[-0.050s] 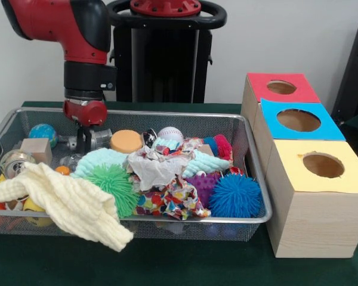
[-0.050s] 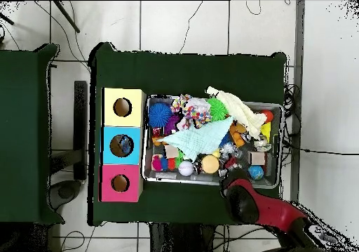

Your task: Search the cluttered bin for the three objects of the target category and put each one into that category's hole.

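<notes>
So the red and black arm's hand [image 1: 83,142] is down inside the silver wire-mesh bin [image 1: 244,128], at its back left corner in the front view, right by a small blue-green ball [image 1: 42,132] and a plain wooden cube [image 1: 36,149]. It's buried in the clutter, so I honestly can't tell if it's spread or closed on anything.

The bin is stuffed: a cream knitted cloth [image 1: 71,205] flops over the front rim, with a green spiky rubber ball [image 1: 114,186] beside it, a blue spiky rubber ball [image 1: 235,195] toward the front right, a round orange disc [image 1: 126,141] and a white baseball [image 1: 170,134] at the back, and a colourful patterned cloth [image 1: 170,199] in the middle.

Just right of the bin on the dark green bench [image 1: 167,262] stand three wooden boxes with round holes: a red-topped box [image 1: 280,87], a blue-topped box [image 1: 297,120] and a yellow-topped box [image 1: 320,168].
</notes>
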`<action>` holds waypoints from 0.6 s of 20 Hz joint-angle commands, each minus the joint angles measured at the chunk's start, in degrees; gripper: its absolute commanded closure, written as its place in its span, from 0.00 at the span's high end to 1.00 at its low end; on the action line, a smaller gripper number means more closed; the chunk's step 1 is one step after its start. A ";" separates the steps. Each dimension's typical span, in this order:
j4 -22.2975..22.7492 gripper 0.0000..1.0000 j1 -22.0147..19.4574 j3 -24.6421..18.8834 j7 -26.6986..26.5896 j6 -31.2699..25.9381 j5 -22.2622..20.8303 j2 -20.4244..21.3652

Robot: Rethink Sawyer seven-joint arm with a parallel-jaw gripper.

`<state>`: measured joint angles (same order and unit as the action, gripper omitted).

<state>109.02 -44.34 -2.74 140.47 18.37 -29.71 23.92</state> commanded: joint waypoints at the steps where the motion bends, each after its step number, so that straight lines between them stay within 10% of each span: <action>1: -4.06 0.00 0.98 -4.00 6.07 3.68 1.39 -2.48; 12: -3.35 0.00 0.85 -4.13 5.86 2.22 1.15 -1.81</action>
<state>109.02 -43.88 -2.67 140.47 18.84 -29.58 23.79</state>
